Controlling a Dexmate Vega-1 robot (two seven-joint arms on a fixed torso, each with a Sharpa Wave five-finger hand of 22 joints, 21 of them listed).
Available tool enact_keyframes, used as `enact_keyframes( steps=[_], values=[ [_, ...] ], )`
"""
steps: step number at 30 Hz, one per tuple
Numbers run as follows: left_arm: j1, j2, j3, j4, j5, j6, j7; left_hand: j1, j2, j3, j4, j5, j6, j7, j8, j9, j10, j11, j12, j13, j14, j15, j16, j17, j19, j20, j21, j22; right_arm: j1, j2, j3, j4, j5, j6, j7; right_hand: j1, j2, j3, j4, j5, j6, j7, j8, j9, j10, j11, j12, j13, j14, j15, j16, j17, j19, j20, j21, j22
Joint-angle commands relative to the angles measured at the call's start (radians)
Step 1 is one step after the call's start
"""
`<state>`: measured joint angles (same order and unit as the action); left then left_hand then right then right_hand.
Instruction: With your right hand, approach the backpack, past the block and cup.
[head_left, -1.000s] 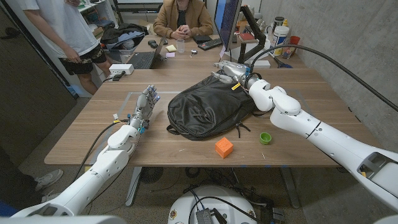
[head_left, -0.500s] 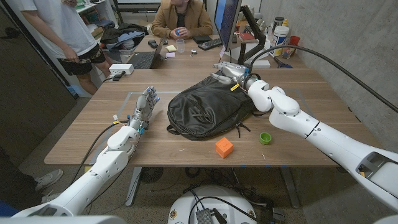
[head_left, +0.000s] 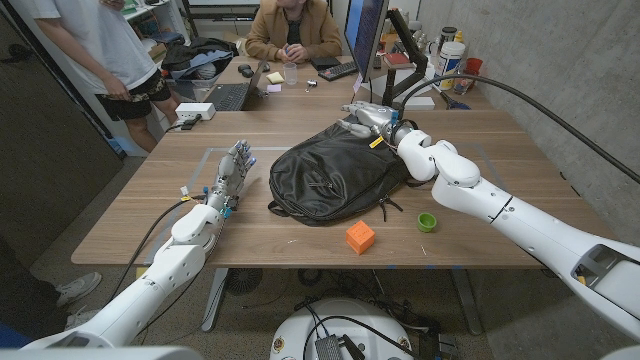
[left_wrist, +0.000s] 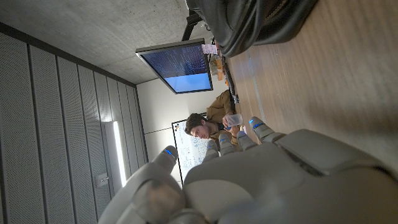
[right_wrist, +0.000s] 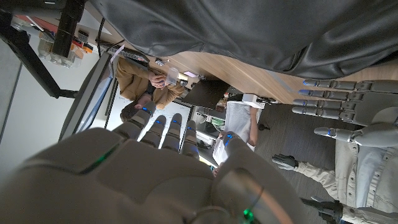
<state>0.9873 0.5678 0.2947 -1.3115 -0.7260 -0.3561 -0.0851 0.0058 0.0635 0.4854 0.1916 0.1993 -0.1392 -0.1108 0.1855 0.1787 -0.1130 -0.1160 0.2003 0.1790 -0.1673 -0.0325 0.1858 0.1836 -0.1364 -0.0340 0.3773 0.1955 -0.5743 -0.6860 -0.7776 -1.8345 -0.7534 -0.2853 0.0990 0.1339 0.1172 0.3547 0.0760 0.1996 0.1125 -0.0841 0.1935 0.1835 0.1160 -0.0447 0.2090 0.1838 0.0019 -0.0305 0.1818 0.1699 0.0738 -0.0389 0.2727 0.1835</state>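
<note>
— Black backpack (head_left: 335, 175): where did it lie?
— Mid-table, past the orange block (head_left: 360, 237) and green cup (head_left: 427, 222).
— Right hand (head_left: 365, 113)?
— At the bag's far top corner, fingers apart, holding nothing; touching or not, I couldn't tell.
— Step?
— Approach looked nearly finished; next, probably settling onto the bag.
— Left hand (head_left: 232, 166)?
— Beside the bag, fingers spread, holding nothing.

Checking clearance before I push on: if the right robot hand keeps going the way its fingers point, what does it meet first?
Probably nothing on the table: the right robot hand points leftward along the far top edge of the backpack, likely skimming it. Depth is unclear.
</note>
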Motion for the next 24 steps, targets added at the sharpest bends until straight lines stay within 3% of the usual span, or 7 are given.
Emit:
enact_keyframes(
  steps=[1, 24],
  values=[
    [0.016, 0.004, -0.005, -0.013, -0.003, -0.006, 0.005, 0.005, 0.112, -0.004, 0.001, 0.004, 0.007, 0.002, 0.005, 0.005, 0.005, -0.003, -0.001, 0.004, -0.003, -0.057, 0.001, 0.003, 0.000, -0.057, 0.004, 0.002, -0.002, -0.001, -0.006, -0.009, -0.012, -0.001, 0.011, 0.010, 0.021, -0.008, 0.000, 0.000, 0.000, 0.000, -0.002, 0.006, -0.003, 0.002, 0.001, 0.001, 0.008, -0.040, 0.000, 0.003, 0.008, -0.076, -0.001, 0.006],
    [0.032, 0.012, -0.012, -0.024, -0.008, -0.006, 0.008, 0.005, 0.113, -0.004, 0.001, 0.004, 0.008, 0.002, 0.005, 0.005, 0.005, -0.002, -0.001, 0.004, -0.003, -0.057, 0.001, 0.003, 0.001, -0.057, 0.005, 0.002, 0.007, 0.017, -0.027, 0.012, -0.034, -0.001, 0.031, 0.014, 0.023, -0.016, 0.000, 0.000, -0.001, 0.003, -0.001, 0.006, -0.002, 0.004, 0.001, 0.001, 0.009, -0.038, 0.000, 0.003, 0.012, -0.073, -0.007, 0.006]
  ],
)
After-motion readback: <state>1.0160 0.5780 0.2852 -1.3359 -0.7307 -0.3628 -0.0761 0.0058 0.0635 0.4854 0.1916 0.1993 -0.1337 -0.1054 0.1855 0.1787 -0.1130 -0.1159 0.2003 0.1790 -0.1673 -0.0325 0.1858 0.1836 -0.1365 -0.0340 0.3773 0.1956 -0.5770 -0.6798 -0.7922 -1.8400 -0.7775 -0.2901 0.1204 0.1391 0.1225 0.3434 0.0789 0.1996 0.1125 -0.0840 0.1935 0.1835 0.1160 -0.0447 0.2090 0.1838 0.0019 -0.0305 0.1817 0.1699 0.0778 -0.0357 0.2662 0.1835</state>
